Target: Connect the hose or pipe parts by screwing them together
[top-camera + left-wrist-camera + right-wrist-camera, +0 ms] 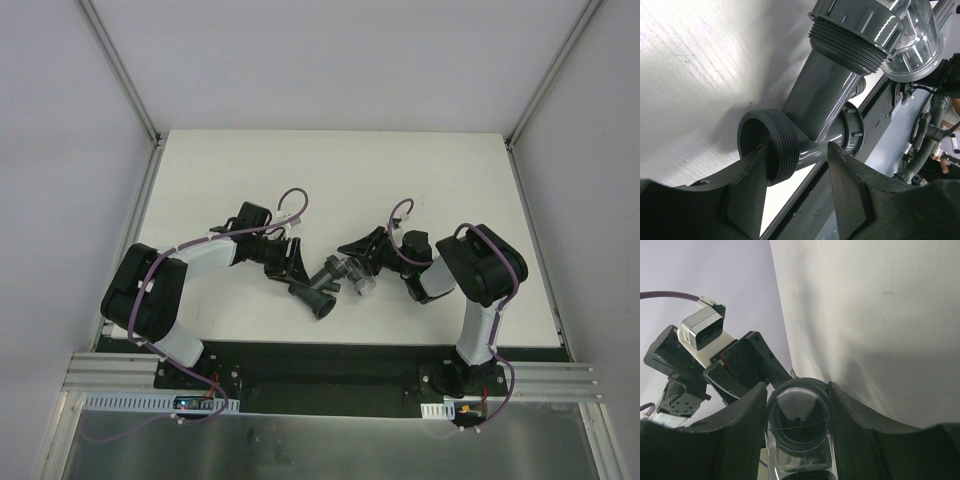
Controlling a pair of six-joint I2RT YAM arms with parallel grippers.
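Your left end effector [799, 150] stands spread, its fingers either side of a wide threaded end of the grey pipe fitting [825, 100], over the middle of the desk [400, 180] between the arms. Your right end effector [796, 387] pinches the clear connector [797, 425], which is set against one of the fitting's threaded sockets.

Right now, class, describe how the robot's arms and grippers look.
The left arm and right arm have black joints, white covers and looping purple cables. The left gripper and right gripper are matte black, two thick fingers each.
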